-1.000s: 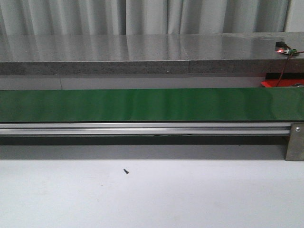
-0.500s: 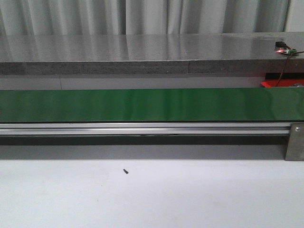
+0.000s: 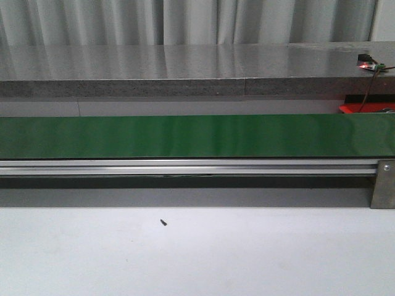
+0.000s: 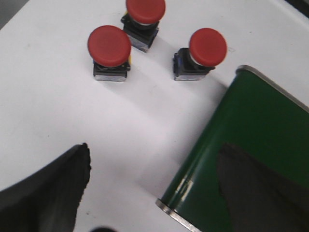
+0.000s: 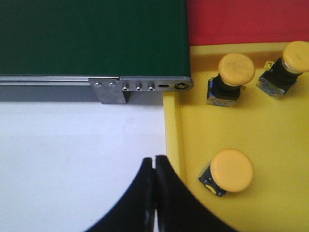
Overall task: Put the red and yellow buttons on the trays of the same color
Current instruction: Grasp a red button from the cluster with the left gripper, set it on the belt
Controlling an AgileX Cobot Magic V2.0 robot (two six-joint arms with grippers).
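Three glossy round-capped red buttons (image 4: 109, 46) on boxy black bases are sitting on the smooth white desk (image 4: 43, 101) beside the green conveyor belt (image 4: 251, 145), with the left pincer (image 4: 154, 193) hanging released above them, its dark fingers spread wide. The right pincer (image 5: 154, 166) is hovering clenched and empty at the rim of the yellow plastic tray (image 5: 270, 145), where three yellow buttons (image 5: 231, 170) are resting, a red tray (image 5: 246, 21) lying just beyond.

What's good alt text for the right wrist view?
Three yellow push buttons sit on a yellow tray, a red tray beyond it. The green conveyor belt ends beside them; the right pincer is shut, empty.
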